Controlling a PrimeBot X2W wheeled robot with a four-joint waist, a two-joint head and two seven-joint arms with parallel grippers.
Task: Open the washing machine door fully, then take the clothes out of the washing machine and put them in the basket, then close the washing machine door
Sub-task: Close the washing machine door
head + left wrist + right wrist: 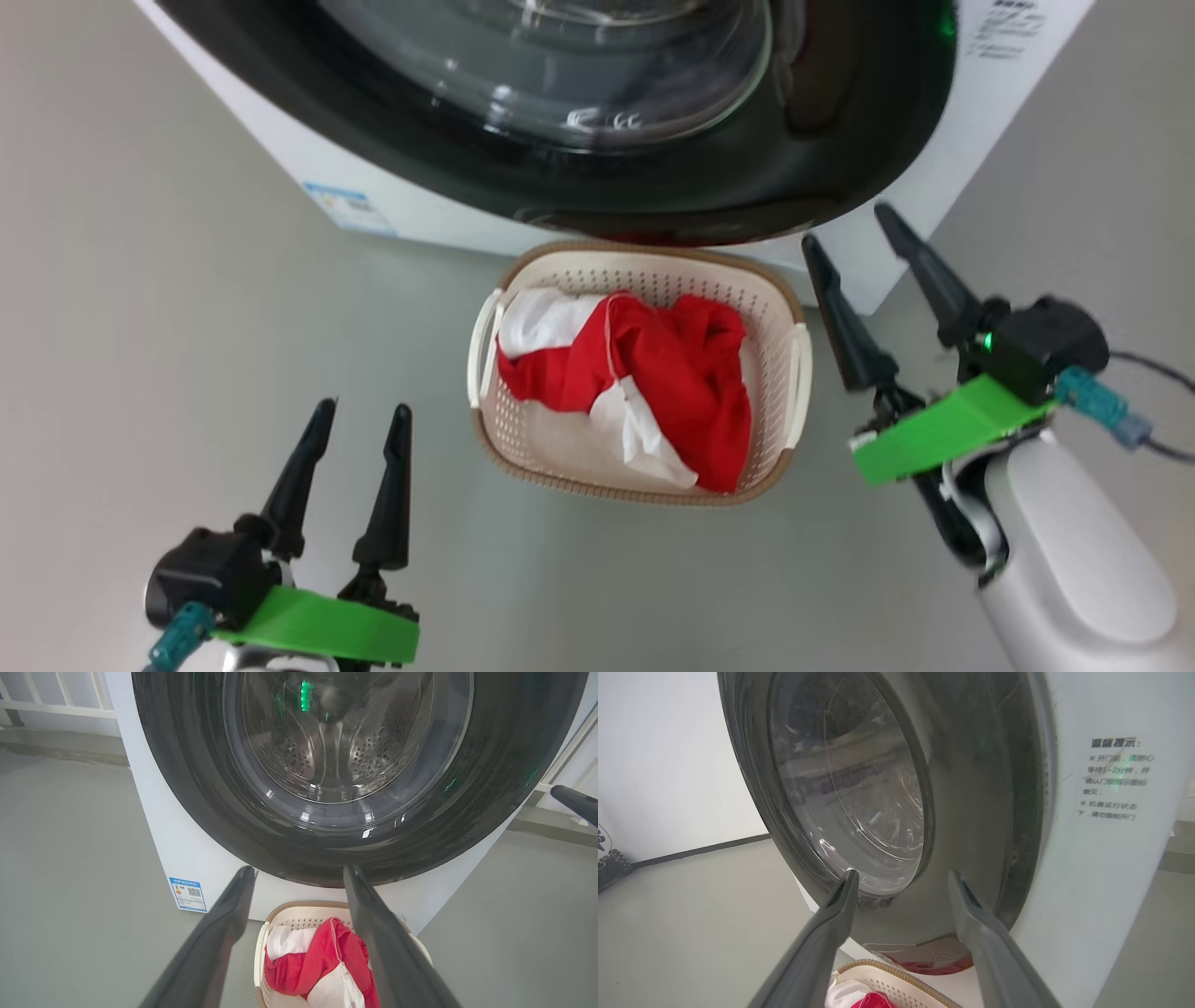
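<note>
The washing machine point(980, 121) stands on a grey floor point(140, 327), and the washing machine door point(653, 177) lies flat against its front, the glossy black rim ringing the bulging glass window point(560, 75). Whether the door is latched cannot be told. In the left wrist view the perforated steel drum point(327, 751) shows through the glass. A blue sticker point(350, 207) sits low on the machine's front, towards the robot's left. The basket point(653, 257) rests on the floor just in front of the machine, below the door's lower rim. The clothes point(681, 373) lie heaped inside it, red fabric with white panels, filling most of its floor. The left gripper point(364, 407) hangs over the floor to the left of the basket and well apart from it, its fingers point(224, 933) spread and holding nothing. The right gripper point(846, 226) is to the right of the basket, close before the lower right part of the door. Its fingers point(990, 942) are also spread and empty, pointing towards the door's lower rim.
</note>
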